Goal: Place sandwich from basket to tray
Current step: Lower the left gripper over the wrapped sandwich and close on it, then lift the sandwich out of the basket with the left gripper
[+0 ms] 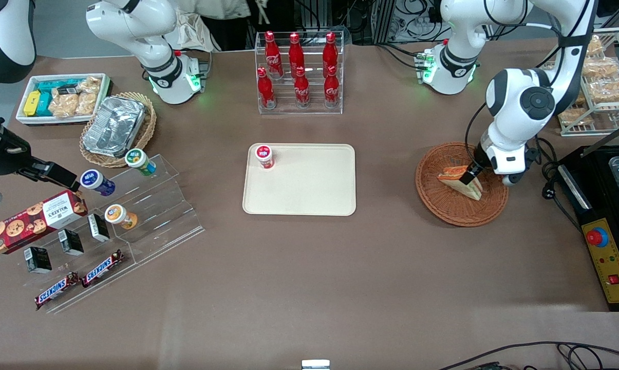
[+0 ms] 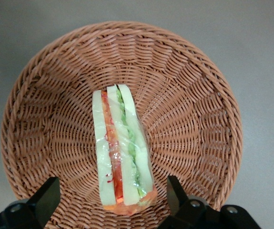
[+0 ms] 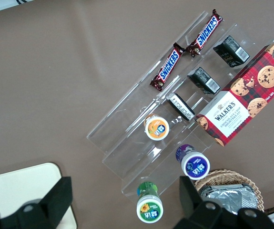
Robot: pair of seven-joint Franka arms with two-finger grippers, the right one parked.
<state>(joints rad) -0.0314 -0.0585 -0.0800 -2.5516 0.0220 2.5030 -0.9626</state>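
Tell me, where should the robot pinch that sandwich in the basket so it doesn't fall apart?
Probably across its two flat bread faces, coming straight down from above. The sandwich stands on edge in the basket with its filling layers facing up, so squeezing the bread presses them together. The gripper is open, one finger either side of it.

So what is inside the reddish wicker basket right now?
Only the sandwich, filling edge up, in the basket. The open tool straddles it. The weave under the sandwich is covered.
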